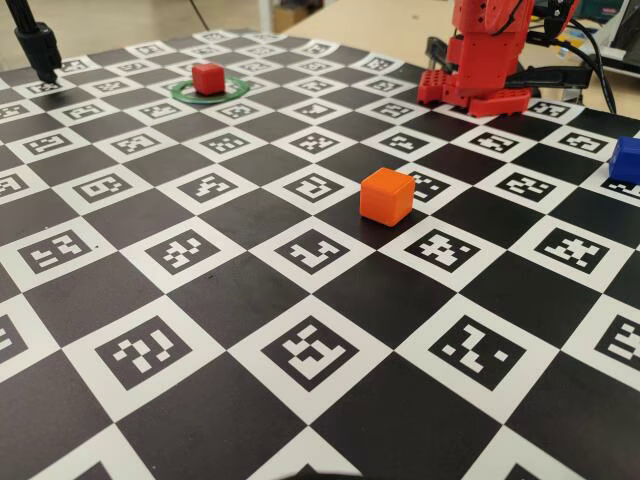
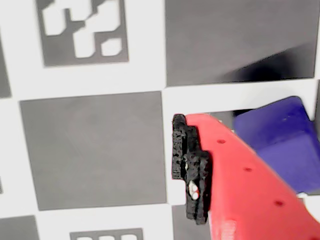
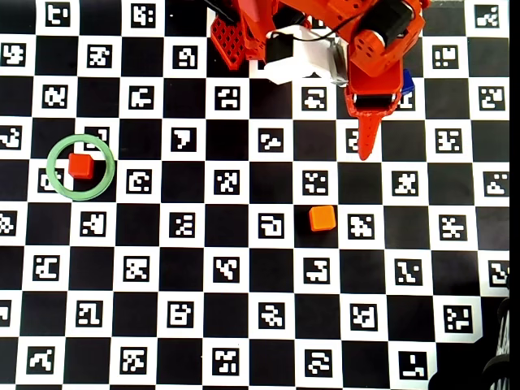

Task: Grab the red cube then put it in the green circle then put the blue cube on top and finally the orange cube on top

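Right now the red cube [image 3: 80,165] sits inside the green circle [image 3: 57,180], close to the counter's [image 3: 244,292] left edge in the overhead view and well away from everything else. Out toward the middle of the checkered counter the orange cube [image 3: 322,218] stands alone on a dark square, with open board on all sides of it. Over by the far edge, the red arm's base [image 1: 480,90] and its cables take up the room, and the arm leans out from there with its end effector [image 3: 367,150] pointing down toward the board. Tucked just beside the arm, near the far right part of the counter, is the blue cube [image 2: 282,145]; in the overhead view only a sliver of it shows past the arm [image 3: 408,82], while the wrist view shows it close against the red finger [image 2: 240,175], whether touching I cannot tell. Only that one finger with its black pad shows clearly, so I cannot tell how wide the end effector stands, and it holds nothing that I can see. At the far left corner in the fixed view a black stand [image 1: 38,45] rises from the counter. Along the near edge the board lies open.
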Motion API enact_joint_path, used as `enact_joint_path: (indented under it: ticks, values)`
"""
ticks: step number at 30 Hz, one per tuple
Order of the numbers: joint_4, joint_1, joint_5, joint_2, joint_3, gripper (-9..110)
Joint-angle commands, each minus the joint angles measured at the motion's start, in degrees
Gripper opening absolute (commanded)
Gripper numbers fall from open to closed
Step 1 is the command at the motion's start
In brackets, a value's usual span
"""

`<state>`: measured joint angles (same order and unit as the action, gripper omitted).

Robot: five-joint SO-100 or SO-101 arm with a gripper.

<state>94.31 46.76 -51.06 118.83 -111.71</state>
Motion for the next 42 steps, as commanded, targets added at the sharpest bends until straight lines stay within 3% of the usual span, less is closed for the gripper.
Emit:
enact_joint_path:
  ticks: [1, 10, 14, 32, 42]
  values:
    - [1.3, 4.6, -1.8, 0.3, 5.4, 53]
    - [6.9, 20.3, -5.9, -11.4, 15.0, 55]
    - [1.7, 25.2, -9.3, -12.7, 18.1, 53]
    - [-8.5, 27.8, -12.3, -17.3, 5.0, 55]
    - [-15.9, 36.4, -16.4, -20.4, 3.5, 55]
